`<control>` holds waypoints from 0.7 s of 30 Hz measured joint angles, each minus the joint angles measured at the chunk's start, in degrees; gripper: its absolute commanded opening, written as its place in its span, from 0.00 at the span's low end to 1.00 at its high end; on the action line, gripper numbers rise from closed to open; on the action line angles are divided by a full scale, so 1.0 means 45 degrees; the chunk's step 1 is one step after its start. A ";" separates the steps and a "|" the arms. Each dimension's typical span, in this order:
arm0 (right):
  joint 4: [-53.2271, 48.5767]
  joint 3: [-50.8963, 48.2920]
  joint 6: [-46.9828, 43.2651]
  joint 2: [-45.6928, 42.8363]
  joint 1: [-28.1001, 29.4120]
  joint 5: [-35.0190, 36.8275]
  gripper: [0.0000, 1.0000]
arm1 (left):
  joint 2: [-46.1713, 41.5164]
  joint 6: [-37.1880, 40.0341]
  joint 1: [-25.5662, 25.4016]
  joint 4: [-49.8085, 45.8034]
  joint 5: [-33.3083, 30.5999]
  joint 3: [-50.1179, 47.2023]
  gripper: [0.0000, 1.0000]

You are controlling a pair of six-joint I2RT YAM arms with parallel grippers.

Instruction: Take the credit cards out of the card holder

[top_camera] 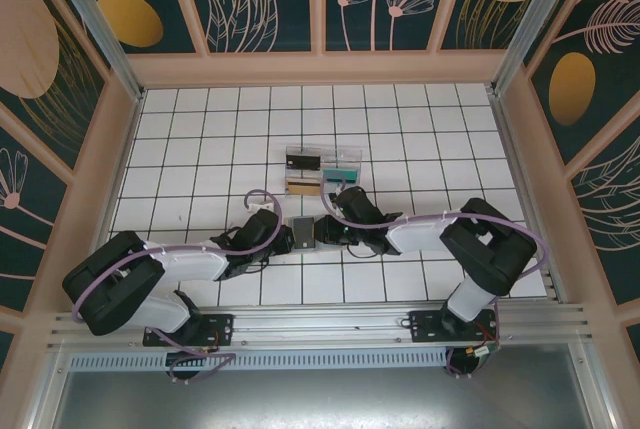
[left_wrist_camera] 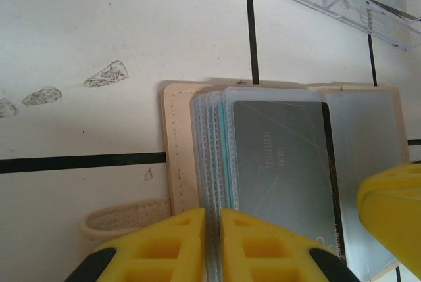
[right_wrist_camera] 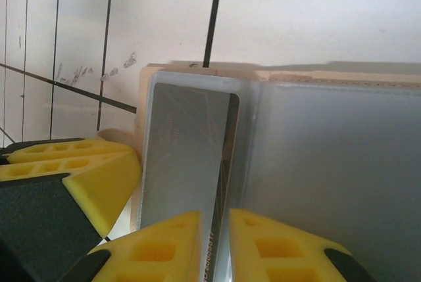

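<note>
The card holder lies open on the desk, flat, with both arms meeting over it. Its tan cover is soft and stitched. Inside it is a fan of clear sleeves, thin and floppy, so I expect them to lift and slide unless I pin them.

My left pincer is closing on the near edge of those sleeves, at the holder's left half, to serve as the anchor. My right pincer is still partly open around the striped edge of the top credit card, right at the holder's fold. Whether the pads will bite bare card or card through sleeve, I cannot tell.

The card itself should be light, stiff and slick. I judge a short edge the best place to hold it, pulling straight along the sleeve's opening so it does not bind or slip free.

Just beyond the holder, away from the arm bases, sits a clear compartment tray. It holds a few flat cards, one dark, one brownish and one teal.
</note>
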 measured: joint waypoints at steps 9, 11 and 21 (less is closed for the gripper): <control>0.0427 0.0000 0.0151 0.0389 -0.0136 -0.0510 0.19 | 0.0063 0.0000 0.0000 0.0112 0.0049 -0.0005 0.13; 0.0563 0.0000 0.0185 0.0486 -0.0136 -0.0636 0.19 | 0.0083 0.0000 0.0000 0.0131 0.0068 -0.0005 0.13; 0.0661 0.0015 0.0452 0.0583 -0.0238 -0.0899 0.04 | 0.0083 0.0000 0.0000 0.0165 0.0107 -0.0005 0.12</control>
